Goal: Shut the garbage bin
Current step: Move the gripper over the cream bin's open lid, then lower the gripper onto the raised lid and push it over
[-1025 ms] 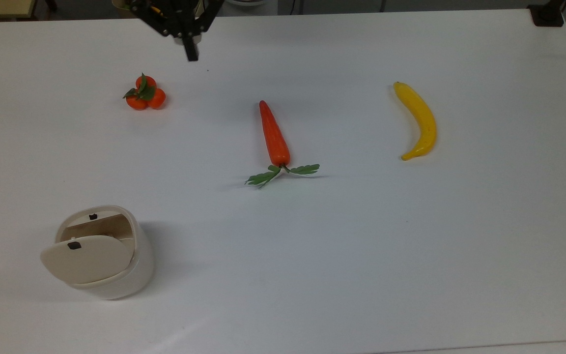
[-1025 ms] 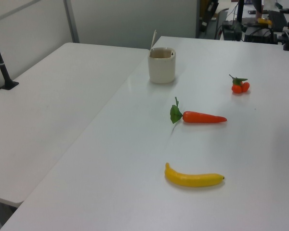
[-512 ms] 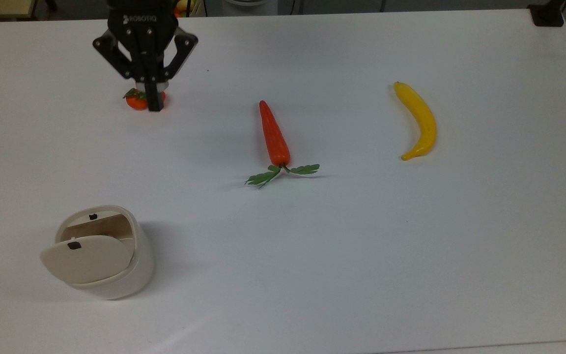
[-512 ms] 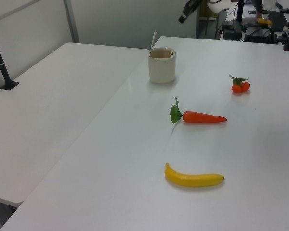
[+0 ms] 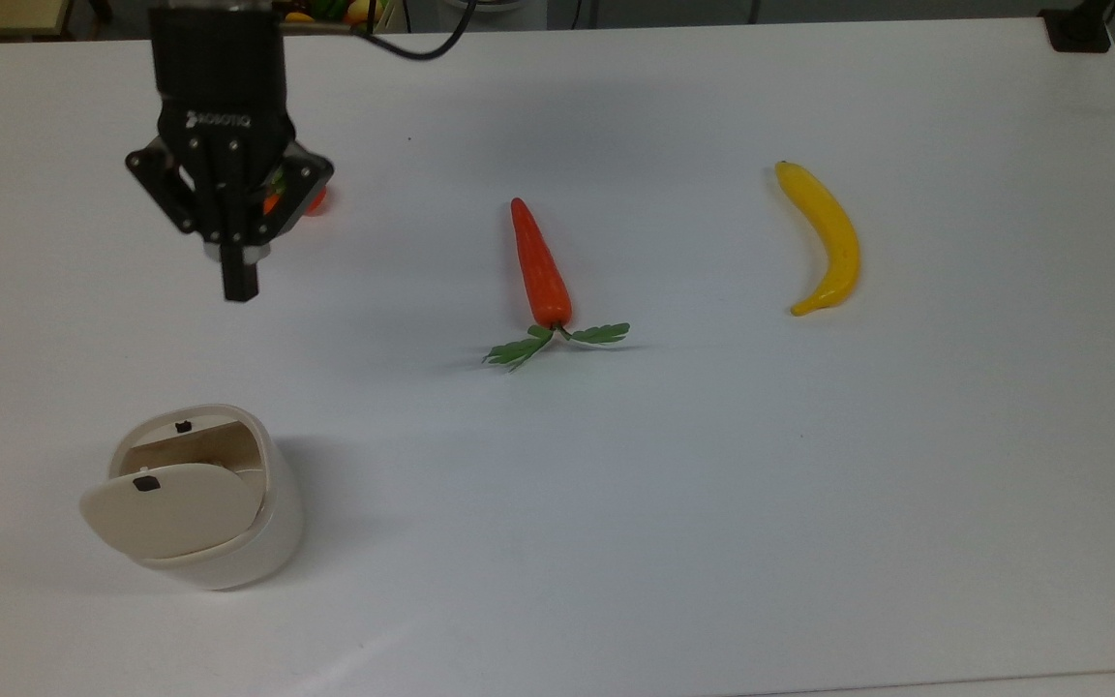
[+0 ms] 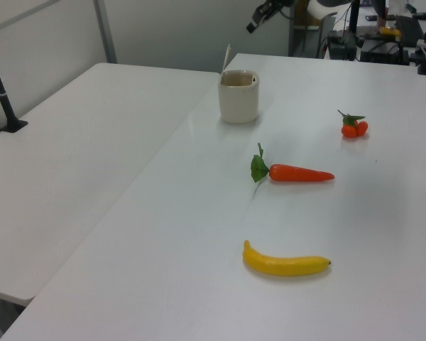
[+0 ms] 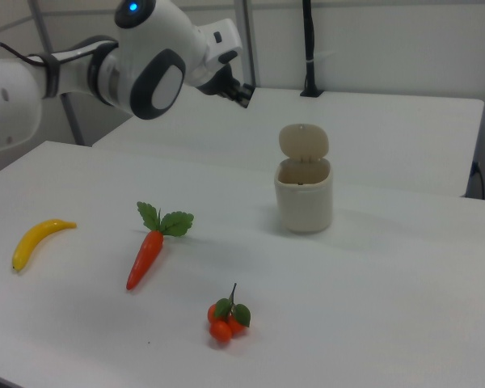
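Tool: your black two-finger tool (image 5: 240, 283) is hanging above the white worktop (image 5: 693, 503) with its fingers drawn together into one narrow tip, gripping nothing; in the right view it (image 7: 244, 94) is riding high, well apart from the bin.

Garbage bin: the small cream-white plastic garbage bin (image 5: 228, 542) with the rounded-square body is sitting near the top view's lower left corner, and its flat hinged lid (image 5: 170, 506) with the small black tab is standing upright and open (image 7: 304, 141).

Neighbours: a cluster of small red tomatoes with green leaves (image 7: 225, 319) is lying partly under the tool in the top view; a plastic orange carrot with a green top (image 5: 540, 266) and a yellow plastic banana (image 5: 827, 238) are lying well apart from the bin.

Risk, tipping: you are looking at a light bin; pushing the lid sideways rather than over its hinge could slide or topple it.

Risk, missing: coming in too low, you could strike the body's rim instead of the lid.

Risk, half-closing: a weak nudge may leave the lid unlatched.
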Tool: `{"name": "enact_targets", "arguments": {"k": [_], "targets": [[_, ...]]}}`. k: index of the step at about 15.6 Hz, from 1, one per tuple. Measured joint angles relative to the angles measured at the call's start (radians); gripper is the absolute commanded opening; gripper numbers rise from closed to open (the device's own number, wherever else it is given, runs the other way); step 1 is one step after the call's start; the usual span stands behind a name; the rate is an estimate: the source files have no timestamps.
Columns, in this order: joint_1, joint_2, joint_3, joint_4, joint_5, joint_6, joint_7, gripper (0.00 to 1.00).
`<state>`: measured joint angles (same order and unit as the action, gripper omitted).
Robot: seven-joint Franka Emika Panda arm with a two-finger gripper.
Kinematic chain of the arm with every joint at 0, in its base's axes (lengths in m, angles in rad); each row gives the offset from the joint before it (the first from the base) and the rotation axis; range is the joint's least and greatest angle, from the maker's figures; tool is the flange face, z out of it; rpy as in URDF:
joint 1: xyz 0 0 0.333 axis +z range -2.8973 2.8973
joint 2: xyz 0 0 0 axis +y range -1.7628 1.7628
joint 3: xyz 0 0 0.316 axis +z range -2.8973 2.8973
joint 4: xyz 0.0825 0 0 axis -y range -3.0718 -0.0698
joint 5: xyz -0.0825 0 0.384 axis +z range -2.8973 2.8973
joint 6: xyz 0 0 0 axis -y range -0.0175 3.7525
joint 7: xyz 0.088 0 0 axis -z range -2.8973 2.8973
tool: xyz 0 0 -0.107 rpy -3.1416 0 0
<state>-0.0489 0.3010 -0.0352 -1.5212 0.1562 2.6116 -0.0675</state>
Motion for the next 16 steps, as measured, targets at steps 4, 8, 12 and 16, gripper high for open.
{"name": "enact_targets", "arguments": {"k": [4, 8, 12, 16], "targets": [[-0.002, 0.098, 0.0, 0.078, 0.0, 0.114, 0.017, 0.0], [-0.009, 0.175, 0.0, 0.098, 0.0, 0.26, 0.018, 0.0], [-0.015, 0.234, 0.0, 0.118, 0.0, 0.346, 0.019, 0.0], [-0.015, 0.3, 0.0, 0.173, 0.0, 0.388, 0.019, 0.0]]}}
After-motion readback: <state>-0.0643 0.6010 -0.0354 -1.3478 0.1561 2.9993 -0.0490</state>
